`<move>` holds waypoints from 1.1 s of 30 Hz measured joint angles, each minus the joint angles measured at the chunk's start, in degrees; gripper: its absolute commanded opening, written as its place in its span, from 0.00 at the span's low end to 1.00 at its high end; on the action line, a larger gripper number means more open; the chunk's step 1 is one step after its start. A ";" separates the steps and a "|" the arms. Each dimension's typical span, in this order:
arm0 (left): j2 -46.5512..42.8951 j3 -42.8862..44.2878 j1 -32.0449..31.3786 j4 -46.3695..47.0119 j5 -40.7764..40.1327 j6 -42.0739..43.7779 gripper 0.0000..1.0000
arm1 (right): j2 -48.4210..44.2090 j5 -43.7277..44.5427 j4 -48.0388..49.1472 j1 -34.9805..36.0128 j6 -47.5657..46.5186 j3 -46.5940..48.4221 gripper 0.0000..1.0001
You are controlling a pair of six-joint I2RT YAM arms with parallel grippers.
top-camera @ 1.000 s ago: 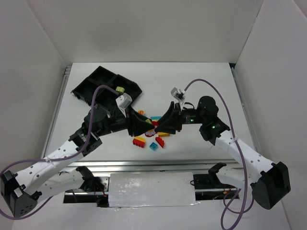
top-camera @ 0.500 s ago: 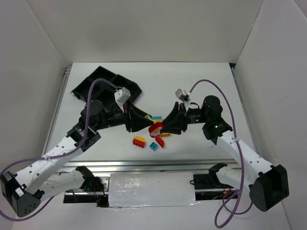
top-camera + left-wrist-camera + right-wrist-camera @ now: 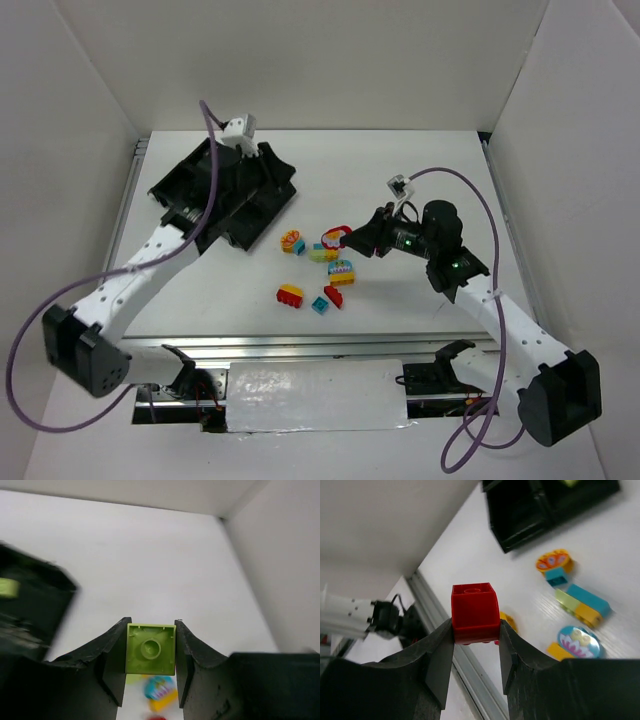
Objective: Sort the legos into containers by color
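1. Your left gripper (image 3: 150, 630) is clamped on a green brick (image 3: 150, 648). From above, it hangs over the black tray (image 3: 262, 210) at the far left of the table (image 3: 420, 170). Its wrist view is blurred and catches the tray only at the left edge, so you cannot tell which compartment lies underneath. If you release here, the brick may land in the wrong compartment or bounce off a divider.
2. Another green brick (image 3: 7, 587) already lies in one compartment. That is probably your target, so line up over it before you open.
3. Your right gripper (image 3: 475, 625) pinches a red brick (image 3: 474, 605) by its lower part only, with most of the brick standing out past the fingertips. The hold looks shallow, and a quick swing or a knock on the tray rim could twist the brick loose.
4. The red brick hangs over the loose legos (image 3: 290, 294) near the table's centre. If it drops there, it could scatter them and undo your picking order.
5. Both bricks belong in the same tray. If you send the right arm across while the left is over the tray, the two arms may clash.
6. Pose:
   - The left arm reaches far forward with its wrist bent over the tray, and its elbow is sharply bent, well short of full reach.
   - The right arm reaches forward and inward with its gripper raised off the table, well apart from the tray.
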 measured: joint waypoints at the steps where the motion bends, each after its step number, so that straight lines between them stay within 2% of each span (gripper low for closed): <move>1: 3.08 1.97 0.96 -0.94 -3.93 0.04 0.03 | -0.55 3.32 -1.75 0.00 0.83 0.07 0.00; 3: 9.81 5.70 2.49 -2.51 -11.19 0.24 0.07 | -1.95 8.48 -5.11 0.00 2.32 0.44 0.00; 6: 20.24 11.15 5.16 -4.63 -18.51 0.79 0.06 | -4.17 13.66 -9.14 0.02 3.65 1.55 0.00; 9: 29.53 16.26 8.13 -5.31 -20.44 2.36 0.06 | -6.84 16.28 -11.76 0.07 4.20 2.08 0.00; 13: 37.35 21.59 11.93 -5.62 -19.67 4.24 0.10 | -9.40 16.50 -13.77 0.22 4.61 2.16 0.00; 15: 40.19 24.65 13.31 -5.64 -19.32 4.68 0.19 | -9.64 15.80 -14.36 0.28 4.61 2.16 0.00; 16: 41.09 25.64 13.79 -5.49 -19.15 4.72 0.31 | -9.62 15.43 -14.78 0.28 4.61 2.16 0.00; 18: 41.75 26.21 14.27 -5.38 -18.82 4.74 0.46 | -9.55 15.23 -15.45 0.28 4.59 2.16 0.00; 19: 41.77 26.21 14.34 -5.40 -18.56 4.72 0.68 | -9.46 15.21 -15.52 0.28 4.57 2.16 0.00; 20: 41.77 26.23 14.34 -5.27 -18.27 4.74 0.69 | -9.40 15.17 -15.54 0.28 4.57 2.16 0.00; 21: 41.77 26.23 14.45 -5.18 -17.73 4.85 0.73 | -9.16 15.13 -15.78 0.28 4.48 2.27 0.00; 23: 41.88 26.23 14.71 -4.92 -16.26 4.79 0.84 | -8.44 15.06 -15.98 0.28 4.35 2.56 0.00; 24: 41.94 26.23 14.84 -4.76 -15.47 4.72 0.94 | -8.02 15.04 -16.02 0.28 4.35 2.60 0.00; 26: 42.12 26.23 15.21 -4.59 -14.16 4.74 1.00 | -7.41 15.02 -16.20 0.28 4.37 2.60 0.00; 31: 41.31 25.86 16.02 -5.07 -13.05 4.61 0.99 | -4.72 14.93 -15.69 0.39 4.50 2.62 0.00; 33: 38.21 23.98 16.26 -7.34 -13.09 4.17 0.99 | -1.33 15.15 -14.88 0.92 5.18 2.82 0.00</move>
